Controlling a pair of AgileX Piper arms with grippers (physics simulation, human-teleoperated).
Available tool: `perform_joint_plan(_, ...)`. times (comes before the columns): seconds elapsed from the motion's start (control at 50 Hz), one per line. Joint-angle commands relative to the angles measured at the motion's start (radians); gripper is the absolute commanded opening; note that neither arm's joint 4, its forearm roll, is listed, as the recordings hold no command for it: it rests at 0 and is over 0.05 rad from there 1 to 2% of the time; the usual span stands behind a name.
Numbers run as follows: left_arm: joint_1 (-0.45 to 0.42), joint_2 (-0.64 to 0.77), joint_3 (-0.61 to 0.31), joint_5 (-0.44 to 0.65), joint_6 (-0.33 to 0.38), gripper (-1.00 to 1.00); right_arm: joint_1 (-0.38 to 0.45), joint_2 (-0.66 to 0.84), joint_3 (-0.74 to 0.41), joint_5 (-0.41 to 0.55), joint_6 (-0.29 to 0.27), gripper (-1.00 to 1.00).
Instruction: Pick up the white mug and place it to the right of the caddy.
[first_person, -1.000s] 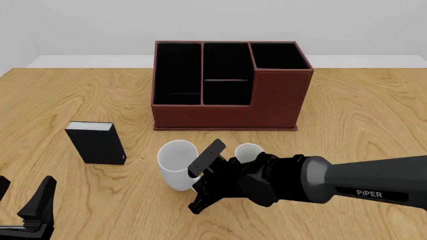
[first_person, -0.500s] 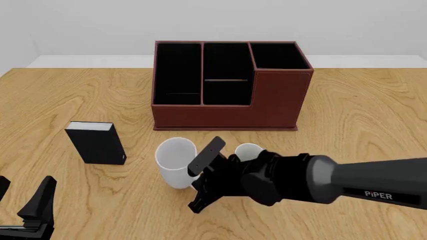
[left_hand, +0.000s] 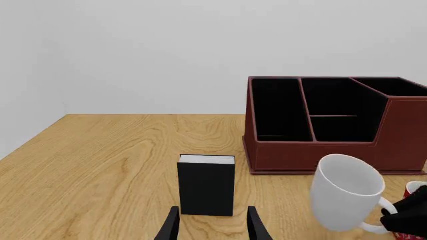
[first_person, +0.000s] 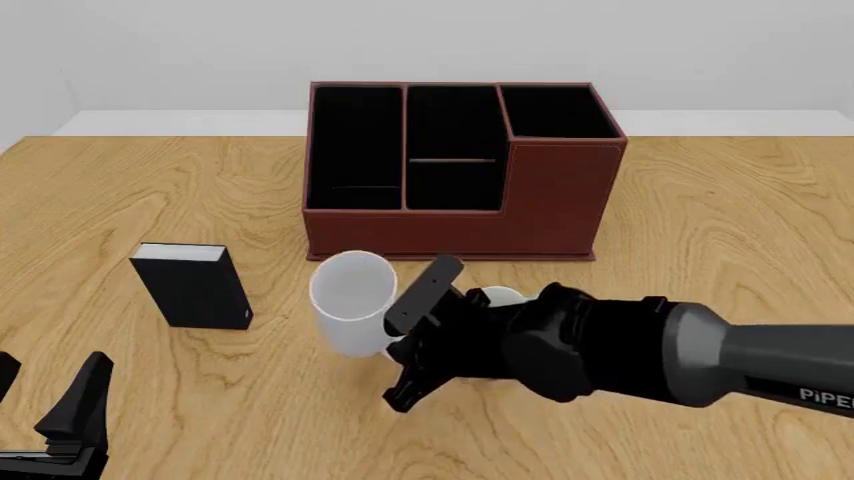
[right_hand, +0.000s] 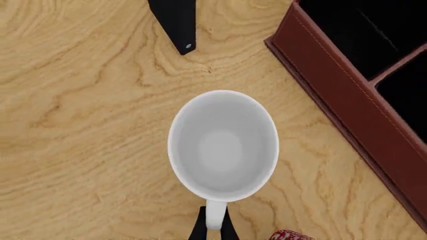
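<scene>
So the right claw (right_hand: 212, 231) is clamped on just the loop handle of the white mug (first_person: 352, 312), which hangs tilted a bit above the counter (first_person: 694, 210), in front of the caddy (first_person: 461, 175). The left claw (left_hand: 212, 225) sits spread open with nothing in it. My worry: that skinny handle grip could let it swing, slip, or bump the red mug (first_person: 501, 297) right beside it.

My front camera looks down from behind; the left wrist camera sits low, facing forward; the right wrist looks straight down, close. All three share the white mug (first_person: 352, 301) and caddy (first_person: 461, 170).
</scene>
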Motion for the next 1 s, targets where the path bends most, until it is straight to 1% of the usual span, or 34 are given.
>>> perform_joint_plan(0.02, 0.000, 0.000, 0.000, 0.000, 0.000, 1.00, -0.005, -0.069, -0.008, 0.024, -0.014, -1.00)
perform_joint_plan(0.22, 0.000, 0.000, 0.000, 0.000, 0.000, 1.00, -0.001, -0.117, -0.018, 0.049, -0.030, -1.00)
perform_joint_plan(0.46, 0.000, 0.000, 0.000, 0.000, 0.000, 1.00, -0.044, -0.204, -0.014, 0.069, -0.061, -1.00)
perform_joint_plan(0.48, 0.000, 0.000, 0.000, 0.000, 0.000, 1.00, -0.044, -0.212, -0.019, 0.074, -0.055, -1.00)
perform_joint_plan(0.66, 0.000, 0.000, 0.000, 0.000, 0.000, 1.00, -0.063, -0.252, -0.022, 0.088, -0.060, -1.00)
perform_joint_plan(0.78, 0.000, 0.000, 0.000, 0.000, 0.000, 1.00, -0.077, -0.285, -0.022, 0.104, -0.072, -1.00)
perform_joint_plan(0.86, 0.000, 0.000, 0.000, 0.000, 0.000, 1.00, -0.095, -0.304, -0.023, 0.117, -0.090, -1.00)
perform_joint_plan(0.9, 0.000, 0.000, 0.000, 0.000, 0.000, 1.00, -0.099, -0.314, -0.029, 0.127, -0.089, -1.00)
perform_joint_plan(1.0, 0.000, 0.000, 0.000, 0.000, 0.000, 1.00, -0.142, -0.356, -0.021, 0.140, -0.114, -1.00)
